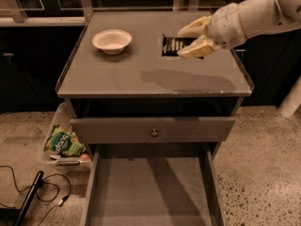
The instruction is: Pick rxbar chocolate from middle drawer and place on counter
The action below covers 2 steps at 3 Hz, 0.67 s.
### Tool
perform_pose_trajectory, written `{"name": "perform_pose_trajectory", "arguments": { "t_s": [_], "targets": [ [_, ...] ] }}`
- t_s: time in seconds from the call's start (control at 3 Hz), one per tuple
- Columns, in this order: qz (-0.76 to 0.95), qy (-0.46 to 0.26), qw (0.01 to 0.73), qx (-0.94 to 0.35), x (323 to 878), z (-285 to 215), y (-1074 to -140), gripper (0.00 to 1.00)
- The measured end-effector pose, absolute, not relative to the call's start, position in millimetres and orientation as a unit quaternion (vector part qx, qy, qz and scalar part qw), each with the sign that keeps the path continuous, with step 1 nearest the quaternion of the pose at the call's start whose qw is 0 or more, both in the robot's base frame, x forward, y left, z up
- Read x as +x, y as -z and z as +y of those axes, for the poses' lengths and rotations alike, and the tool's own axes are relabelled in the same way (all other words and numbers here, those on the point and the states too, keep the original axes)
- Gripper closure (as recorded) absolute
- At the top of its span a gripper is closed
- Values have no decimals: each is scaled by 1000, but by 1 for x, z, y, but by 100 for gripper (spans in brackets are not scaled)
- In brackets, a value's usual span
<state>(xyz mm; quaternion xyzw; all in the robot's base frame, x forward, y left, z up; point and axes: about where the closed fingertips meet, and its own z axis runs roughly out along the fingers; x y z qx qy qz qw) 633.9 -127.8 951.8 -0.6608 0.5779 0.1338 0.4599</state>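
Over the back right part of the counter point(117, 74), the gripper point(183, 44) is seen with its jaws pinched on the rxbar chocolate point(172, 46). The bar is kept flat, probably for a clean set-down. Whether it's touching down can't be told. The middle drawer point(150, 197) is left pulled out below, and a white bowl point(112, 41) is parked well apart, so nothing's blocked.

the cream matt-plastic tool point(180, 44) over the smooth, dully shining grey table point(141, 81) pinches the glossy black rxbar chocolate point(169, 45) wrapper. the pale bowl point(112, 40) looks matt, papery; the drawer knob point(154, 133) brassy metal; the floor point(263, 164) speckled stone.
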Motion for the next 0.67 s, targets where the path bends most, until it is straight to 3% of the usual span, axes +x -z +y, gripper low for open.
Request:
{"name": "perform_pose_trajectory", "arguments": {
  "t_s": [0.67],
  "targets": [
    [611, -135, 429, -651, 673, -120, -910, 100]
  ]
}}
